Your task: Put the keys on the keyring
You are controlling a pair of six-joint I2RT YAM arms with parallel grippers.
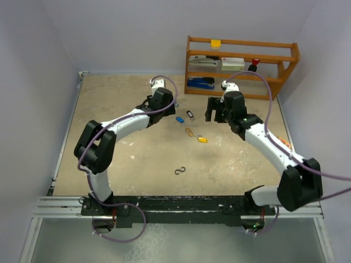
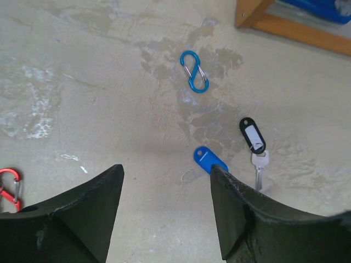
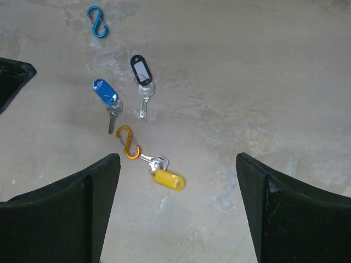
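Beige worktop, top view: my left gripper and right gripper hung over the far half, tips toward each other. Between them lay the blue tag and black tag, close but apart. Orange hook sat just nearer the bases, yellow tag at its near end. Black hook lay alone, nearer still. Wooden shelf stood far right.

Left wrist: left gripper's fingers were spread wide, nothing between them. Blue tag lay just beside the tip of the finger on the view's right, partly hidden by it. Black tag with its metal key lay beside that. Blue hook was further out, red hook at the view's left edge.

Right wrist: right gripper gaped too, holding nothing. Yellow tag lay in the gap, its key's blade meeting the orange hook's lower loop; linked or only touching, couldn't tell. Blue and black tags, each with a key, lay beyond, apart.
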